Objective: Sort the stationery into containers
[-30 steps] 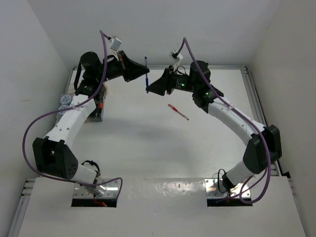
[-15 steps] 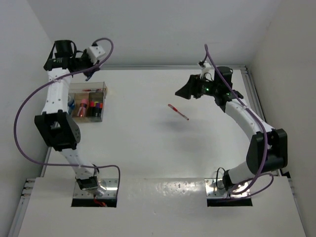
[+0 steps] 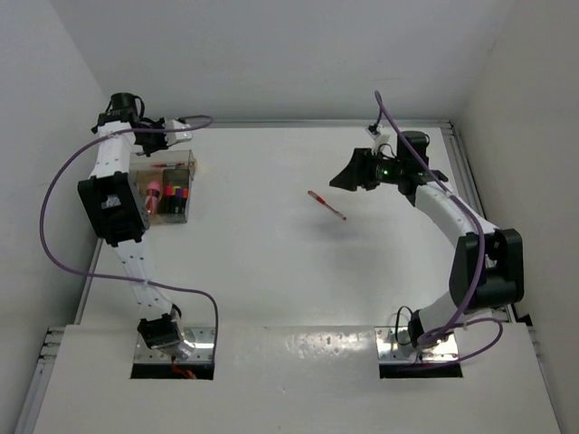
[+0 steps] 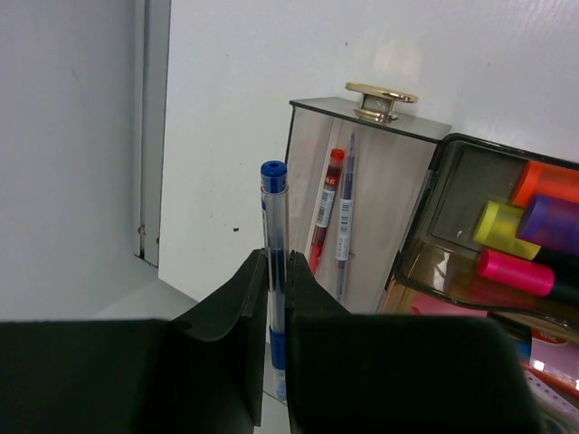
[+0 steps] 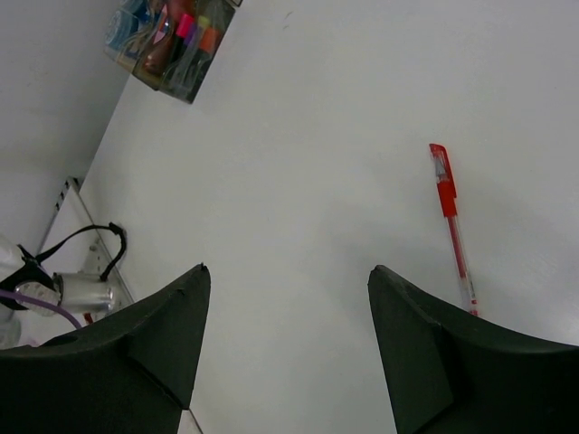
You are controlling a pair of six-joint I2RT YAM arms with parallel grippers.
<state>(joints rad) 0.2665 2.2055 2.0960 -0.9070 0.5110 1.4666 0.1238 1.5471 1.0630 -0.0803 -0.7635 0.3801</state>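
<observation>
1. Table (image 3: pixel 271 271): white, walled on the left, far and right sides. The middle is bare except for one red pen (image 3: pixel 326 205), which lies well apart from everything else.

2. Box (image 3: pixel 190 167): stands at the far left edge of the table, close to the left wall. It already holds highlighters (image 4: pixel 516 271) in its dark section and stored pens (image 4: pixel 324 212) in its tall mirrored section.

3. Left claw (image 4: pixel 279 258): my fingers are clamped on a blue pen (image 4: pixel 274 217), which stands upright between them with its cap up. Its lower end is already inside the box's tall section, on the wall side.

4. Right claw (image 5: pixel 289 271): spread wide and carrying nothing. It hovers over the far right of the table, with the red pen near it on the surface.

Progress: I judge the sort mostly done. Two items are left: the blue pen in my left claw and the red pen on the table.

Clearance: room is tight on the left, where the wall, the table edge and the box rim all crowd the blue pen. The red pen has open table on every side for a straight descent.
</observation>
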